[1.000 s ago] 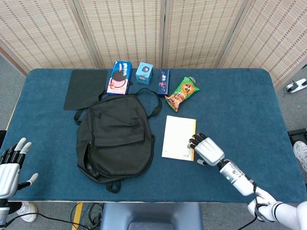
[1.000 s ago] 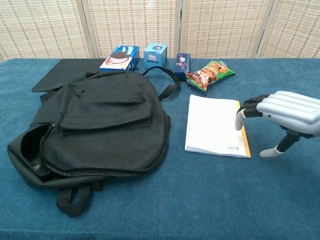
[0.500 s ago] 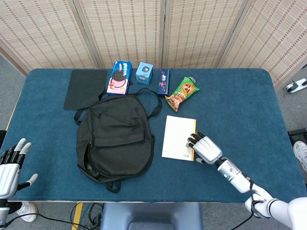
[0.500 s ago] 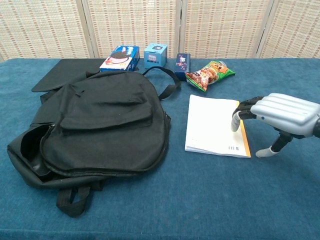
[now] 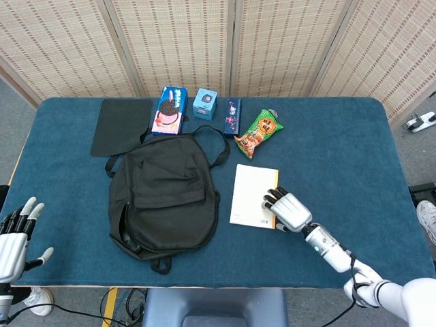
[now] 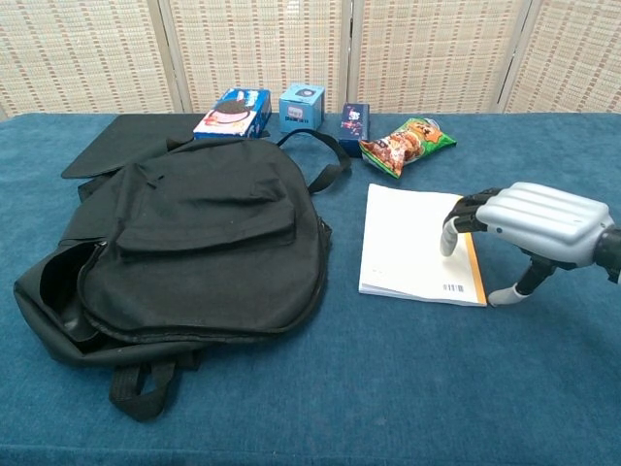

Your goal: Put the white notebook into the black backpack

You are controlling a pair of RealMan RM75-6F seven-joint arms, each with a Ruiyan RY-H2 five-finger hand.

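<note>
Your right hand (image 6: 529, 226) has crept leftward over the last second, and its curled fingertips (image 6: 449, 238) now reach over the right edge of the white notebook (image 6: 412, 243), thumb down on the desk (image 6: 408, 388) beside it; nothing is gripped yet. The notebook hasn't moved, flat on the desk just right of the black backpack (image 6: 184, 248), whose near-left opening gapes. Your left hand (image 5: 15, 235) stays idle at the near-left desk edge, fingers spread and empty, so the pickup is only starting.
</note>
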